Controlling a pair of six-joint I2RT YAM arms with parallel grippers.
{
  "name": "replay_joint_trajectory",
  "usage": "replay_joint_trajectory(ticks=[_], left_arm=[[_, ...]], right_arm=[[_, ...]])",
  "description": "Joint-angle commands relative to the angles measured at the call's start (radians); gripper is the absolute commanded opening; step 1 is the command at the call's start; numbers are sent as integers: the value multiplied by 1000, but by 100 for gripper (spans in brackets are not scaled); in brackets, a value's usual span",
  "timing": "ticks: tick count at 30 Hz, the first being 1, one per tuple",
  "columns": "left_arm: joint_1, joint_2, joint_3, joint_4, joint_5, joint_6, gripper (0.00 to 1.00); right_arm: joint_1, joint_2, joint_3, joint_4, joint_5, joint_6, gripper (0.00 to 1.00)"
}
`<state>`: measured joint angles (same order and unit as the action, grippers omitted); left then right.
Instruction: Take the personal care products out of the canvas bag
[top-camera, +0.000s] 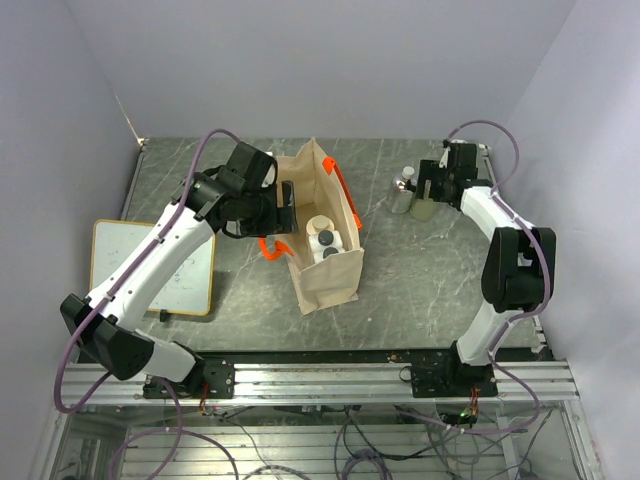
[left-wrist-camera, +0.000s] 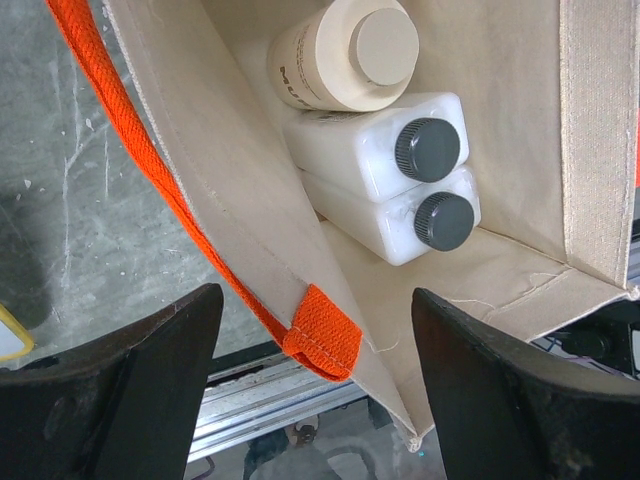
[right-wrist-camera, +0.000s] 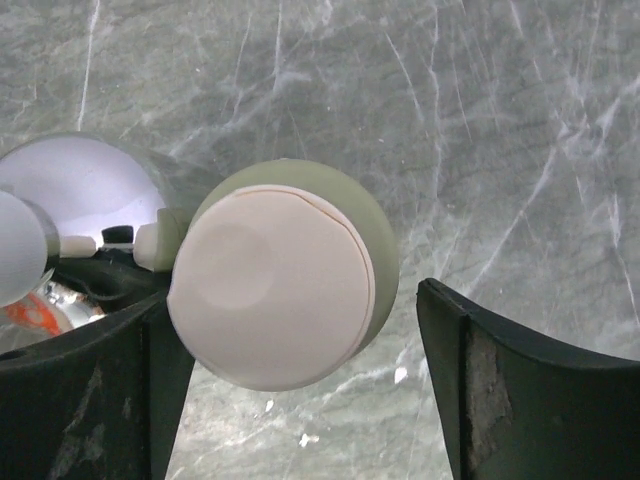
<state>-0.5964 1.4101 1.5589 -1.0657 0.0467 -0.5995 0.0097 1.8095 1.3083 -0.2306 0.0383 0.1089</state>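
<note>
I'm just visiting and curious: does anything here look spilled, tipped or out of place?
Nothing is spilled or tipped. The canvas bag stands upright with three bottles neatly inside. The only oddity is that the whiteboard seems to overhang the left edge of the table.

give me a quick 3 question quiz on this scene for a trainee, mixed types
1. How many bottles show inside the canvas bag, in the left wrist view?
2. True or false: the right tool is clamped shut on the round jar.
3. What lies between the fingers of the left tool? A) the bag's wall and orange handle B) a whiteboard C) a dark cap
Key: 1) three. 2) false, one finger stands clear of the jar. 3) A.
</note>
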Motion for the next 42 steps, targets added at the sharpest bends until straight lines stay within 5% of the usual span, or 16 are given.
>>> replay_joint_trajectory(ticks=[1, 5, 10, 18, 27, 35, 42], left_arm=[[9, -47, -9, 25, 26, -30, 87], [9, -84, -45, 38, 20, -65, 88], [10, -146, -128, 89, 48, -131, 88], [9, -226, -298, 233, 128, -276, 87], [8, -315, -478, 380, 197, -383, 86], [8, -270, -475, 326, 270, -306, 86], [10, -280, -532, 311, 359, -191, 86]], right_arm=[[-4, -105, 4, -79, 74, 98, 87], [-4, -272, -129, -175, 37, 205, 88], [8, -518, -296, -202, -191, 267, 88], [150, -664, -227, -344, -394, 311, 87], [505, -619, 8, -442, -400, 441, 86], [591, -479, 159, -493, -591, 458, 86], [749, -404, 77, -461, -437, 516, 85]])
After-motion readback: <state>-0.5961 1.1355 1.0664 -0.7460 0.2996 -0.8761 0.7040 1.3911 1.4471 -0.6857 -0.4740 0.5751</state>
